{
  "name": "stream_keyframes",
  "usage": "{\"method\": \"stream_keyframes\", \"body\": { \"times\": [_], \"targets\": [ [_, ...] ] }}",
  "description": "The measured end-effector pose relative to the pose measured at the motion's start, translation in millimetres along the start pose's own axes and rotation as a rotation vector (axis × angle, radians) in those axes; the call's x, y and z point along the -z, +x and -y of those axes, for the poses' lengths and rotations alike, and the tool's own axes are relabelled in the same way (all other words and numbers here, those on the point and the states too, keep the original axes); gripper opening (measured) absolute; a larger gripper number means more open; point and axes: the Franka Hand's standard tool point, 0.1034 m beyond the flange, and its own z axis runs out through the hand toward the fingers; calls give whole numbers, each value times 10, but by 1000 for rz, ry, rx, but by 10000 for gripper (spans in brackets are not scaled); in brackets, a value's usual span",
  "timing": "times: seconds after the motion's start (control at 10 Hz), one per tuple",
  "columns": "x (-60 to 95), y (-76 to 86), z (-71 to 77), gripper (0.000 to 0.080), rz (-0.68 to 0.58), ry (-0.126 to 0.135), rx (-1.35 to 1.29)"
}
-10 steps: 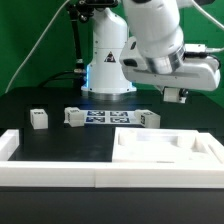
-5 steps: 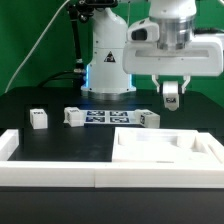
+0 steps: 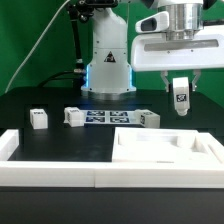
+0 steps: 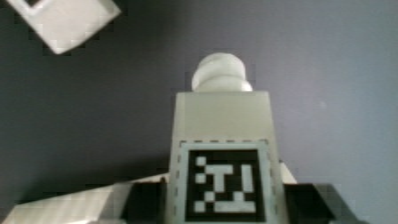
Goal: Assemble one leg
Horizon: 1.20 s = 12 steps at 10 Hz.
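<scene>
Since a second ago, the claw (image 3: 180, 90) has been shifted sideways and squared upright. It is closed on the leg (image 3: 181, 102), which is held upright between its fingers, with the bench (image 3: 20, 108) well below.

1. leg (image 3: 181, 101): white plastic, matt, with smooth faces. Its black-and-white tag looks like a flat print.
2. tool (image 3: 180, 88): white housing, smooth, with a slight sheen.
3. arm base (image 3: 108, 55): white moulded shell, glossy, with highlights on its curves.
4. surface (image 3: 40, 95): black, matt, even.
5. tabletop (image 3: 200, 150): white plastic, matt, smooth.
6. border bars (image 3: 50, 172): same matt white plastic.
7. marker board (image 3: 105, 117): thin, white, flat, with matt printed tags.
</scene>
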Motion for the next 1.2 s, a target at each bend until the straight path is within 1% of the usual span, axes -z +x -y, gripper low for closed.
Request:
{"method": "stream_keyframes", "body": {
  "times": [0.1, 0.2, 0.3, 0.4, 0.6, 1.0, 1.1, 1.2],
  "targets": [
    [-4, -53, 68, 292, -65, 29, 35],
    [-19, -42, 51, 292, -64, 16, 192],
    [49, 61, 91, 292, -75, 15, 245],
    [131, 167, 170, 292, -96, 21, 303],
    [140, 321, 137, 292, -110, 11, 400],
    [136, 318, 145, 292, -110, 12, 396],
    [144, 342, 145, 292, -114, 12, 398],
    [222, 589, 154, 292, -148, 7, 483]
  ]
}}
